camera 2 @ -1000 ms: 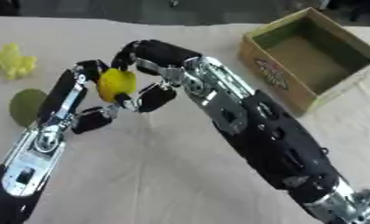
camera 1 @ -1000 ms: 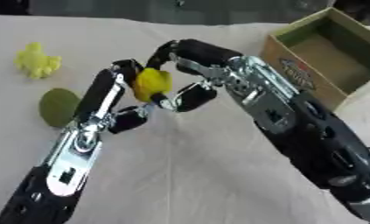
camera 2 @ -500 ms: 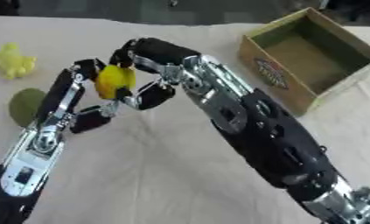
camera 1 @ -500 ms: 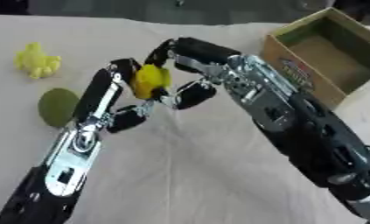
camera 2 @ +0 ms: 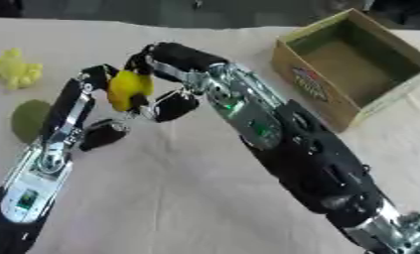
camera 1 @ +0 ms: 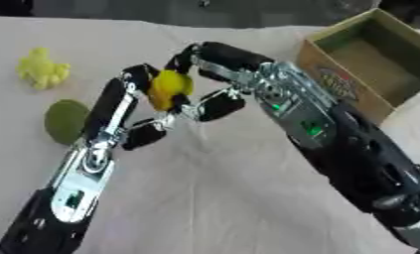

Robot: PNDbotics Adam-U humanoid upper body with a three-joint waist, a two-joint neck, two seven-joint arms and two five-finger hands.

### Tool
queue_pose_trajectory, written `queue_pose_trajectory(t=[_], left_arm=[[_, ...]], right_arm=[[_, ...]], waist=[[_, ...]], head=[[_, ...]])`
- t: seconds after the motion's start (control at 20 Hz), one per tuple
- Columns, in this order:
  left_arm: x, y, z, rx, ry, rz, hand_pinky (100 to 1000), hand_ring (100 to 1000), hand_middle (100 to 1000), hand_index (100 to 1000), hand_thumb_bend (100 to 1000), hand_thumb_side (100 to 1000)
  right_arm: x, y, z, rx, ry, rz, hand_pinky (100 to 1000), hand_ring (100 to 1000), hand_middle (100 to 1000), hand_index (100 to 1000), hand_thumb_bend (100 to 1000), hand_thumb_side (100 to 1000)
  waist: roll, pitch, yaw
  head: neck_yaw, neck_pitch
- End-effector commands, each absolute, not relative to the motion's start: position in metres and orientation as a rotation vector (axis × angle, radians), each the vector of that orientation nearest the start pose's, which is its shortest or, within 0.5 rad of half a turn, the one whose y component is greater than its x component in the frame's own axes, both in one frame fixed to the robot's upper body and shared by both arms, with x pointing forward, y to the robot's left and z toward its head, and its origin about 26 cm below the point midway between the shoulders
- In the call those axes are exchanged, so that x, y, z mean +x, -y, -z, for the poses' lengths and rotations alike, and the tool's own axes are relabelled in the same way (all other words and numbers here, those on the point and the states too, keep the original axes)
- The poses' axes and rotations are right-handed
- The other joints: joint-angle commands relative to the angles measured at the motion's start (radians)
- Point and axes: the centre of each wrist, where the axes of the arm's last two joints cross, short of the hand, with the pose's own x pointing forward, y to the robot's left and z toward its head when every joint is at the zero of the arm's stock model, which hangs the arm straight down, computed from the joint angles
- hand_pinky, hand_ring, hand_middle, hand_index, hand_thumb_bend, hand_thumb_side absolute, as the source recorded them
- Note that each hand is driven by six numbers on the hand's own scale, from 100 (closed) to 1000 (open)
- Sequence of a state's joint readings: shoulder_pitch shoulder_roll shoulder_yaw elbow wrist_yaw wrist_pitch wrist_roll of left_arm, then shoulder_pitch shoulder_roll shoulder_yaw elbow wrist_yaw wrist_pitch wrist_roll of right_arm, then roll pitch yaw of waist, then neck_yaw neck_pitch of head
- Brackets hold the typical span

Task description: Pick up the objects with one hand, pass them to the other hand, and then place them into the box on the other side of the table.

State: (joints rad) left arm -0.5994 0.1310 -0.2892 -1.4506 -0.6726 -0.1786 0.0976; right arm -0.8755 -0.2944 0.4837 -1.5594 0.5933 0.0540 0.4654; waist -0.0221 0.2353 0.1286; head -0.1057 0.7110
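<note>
2 hands meet left of the box [camera 1: 383, 59]: left hand [camera 1: 130, 106] and right hand [camera 1: 217, 74] both curl around a yellow object [camera 1: 170, 88] (held aloft).

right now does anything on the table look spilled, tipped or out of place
Nothing stands out. The box sits upright and open, a yellow toy and a green disc lie apart on the cloth, and both the left hand and right hand meet around a yellow object.
</note>
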Motion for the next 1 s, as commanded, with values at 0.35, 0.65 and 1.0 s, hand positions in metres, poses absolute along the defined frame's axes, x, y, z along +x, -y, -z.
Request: queue_pose_trajectory(t=[0.35, 0.65, 1.0], left_arm=[[0.389, -0.15, -0.136, 0.664, 2.154, 0.868, 591, 577, 647, 757, 534, 351], [0.39, -0.165, -0.133, 0.718, 2.12, 0.838, 591, 577, 646, 756, 530, 345], [0.388, -0.19, -0.138, 0.794, 2.092, 0.829, 594, 582, 646, 753, 534, 330]], right_arm=[[0.368, 0.122, -0.259, -0.437, 1.937, -1.553, 943, 759, 552, 682, 100, 199], [0.359, 0.144, -0.269, -0.435, 1.978, -1.43, 955, 761, 549, 690, 100, 199], [0.35, 0.186, -0.285, -0.471, 2.024, -1.174, 971, 765, 548, 703, 100, 202]], waist=[[0.006, -0.026, -0.006], [0.009, -0.026, -0.01], [0.02, -0.029, -0.012]], head=[[-0.005, -0.004], [-0.007, -0.007], [-0.035, 0.002]])
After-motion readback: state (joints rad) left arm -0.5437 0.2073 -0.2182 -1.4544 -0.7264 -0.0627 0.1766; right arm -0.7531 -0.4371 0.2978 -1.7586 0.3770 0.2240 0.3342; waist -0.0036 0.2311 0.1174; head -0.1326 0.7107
